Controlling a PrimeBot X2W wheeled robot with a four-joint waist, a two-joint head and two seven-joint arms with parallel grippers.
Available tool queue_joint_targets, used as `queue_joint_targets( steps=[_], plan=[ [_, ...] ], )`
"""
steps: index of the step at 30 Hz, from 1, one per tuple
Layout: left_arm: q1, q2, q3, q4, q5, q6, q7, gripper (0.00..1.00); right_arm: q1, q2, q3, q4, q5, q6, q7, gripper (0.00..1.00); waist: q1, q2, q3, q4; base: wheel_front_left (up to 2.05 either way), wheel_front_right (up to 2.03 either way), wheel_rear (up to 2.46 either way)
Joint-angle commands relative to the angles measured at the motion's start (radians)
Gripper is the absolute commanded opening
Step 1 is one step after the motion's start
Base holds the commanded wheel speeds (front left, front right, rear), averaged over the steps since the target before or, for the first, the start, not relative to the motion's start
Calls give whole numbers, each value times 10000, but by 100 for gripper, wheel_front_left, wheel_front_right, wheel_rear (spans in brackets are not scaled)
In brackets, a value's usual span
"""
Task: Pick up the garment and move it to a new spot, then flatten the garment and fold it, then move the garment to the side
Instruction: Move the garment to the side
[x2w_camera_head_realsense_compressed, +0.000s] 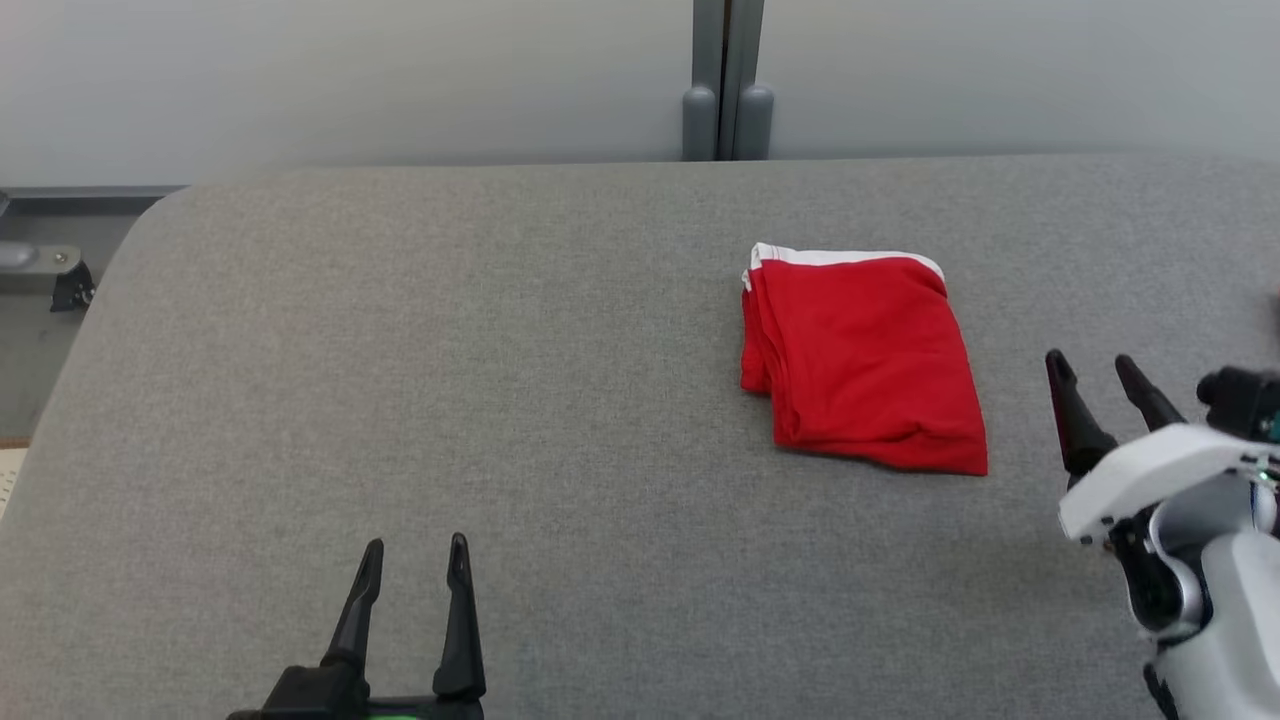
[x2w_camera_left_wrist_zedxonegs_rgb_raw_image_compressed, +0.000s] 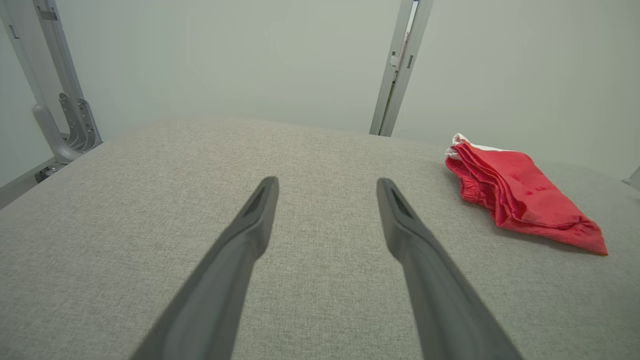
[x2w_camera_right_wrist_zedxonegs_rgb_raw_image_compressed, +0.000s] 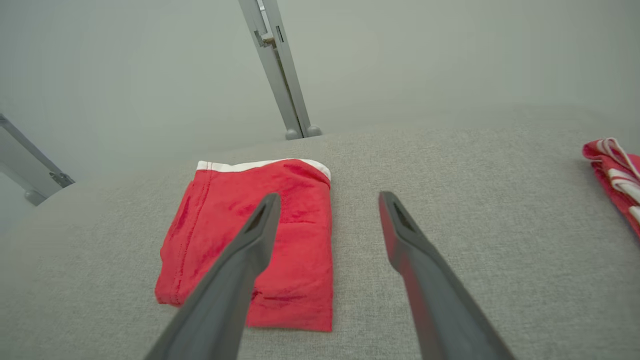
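The garment (x2w_camera_head_realsense_compressed: 860, 360) is red with a white band along its far edge, folded into a compact rectangle on the grey padded table (x2w_camera_head_realsense_compressed: 500, 400), right of centre. In the left wrist view the garment (x2w_camera_left_wrist_zedxonegs_rgb_raw_image_compressed: 520, 197) lies off to the right; in the right wrist view the garment (x2w_camera_right_wrist_zedxonegs_rgb_raw_image_compressed: 260, 240) lies ahead and left, partly behind one finger. My right gripper (x2w_camera_head_realsense_compressed: 1098, 378) hovers open just right of it, empty (x2w_camera_right_wrist_zedxonegs_rgb_raw_image_compressed: 327, 200). My left gripper (x2w_camera_head_realsense_compressed: 415, 555) stands open near the front edge, far left of the garment, nothing between its fingers (x2w_camera_left_wrist_zedxonegs_rgb_raw_image_compressed: 327, 185).
A second red cloth with white stripes (x2w_camera_right_wrist_zedxonegs_rgb_raw_image_compressed: 617, 175) lies at the right edge of the right wrist view. A grey post (x2w_camera_head_realsense_compressed: 728, 80) stands behind the table against the pale wall. The table's left corner is rounded, with metal hardware (x2w_camera_head_realsense_compressed: 50, 275) beyond.
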Motion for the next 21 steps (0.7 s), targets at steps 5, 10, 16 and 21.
queue_joint_targets(
  steps=[5, 10, 16, 21],
  plan=[
    [-634, 21, -512, 57, -364, 161, -30, 100, -1879, 96, -46, 1163, -67, -6, 2327, 100, 0, 0, 998, 609, 0, 0, 0],
    [-1022, 23, -1073, 138, -709, 359, -30, 100, -3113, 142, -598, 2785, -996, -5, 3185, 100, 0, 0, 1413, 1194, 0, 0, 0],
    [-1275, 21, -1449, 158, -913, 538, -30, 100, -3903, 278, -1676, 4565, -1886, -6, 3033, 100, 0, 0, 1739, 1796, 0, 0, 0],
    [-1334, 21, -1568, 160, -967, 604, -30, 100, -4194, 455, -2203, 5740, -2266, -5, 2787, 100, 0, 0, 1824, 2018, 0, 0, 0]
  ],
)
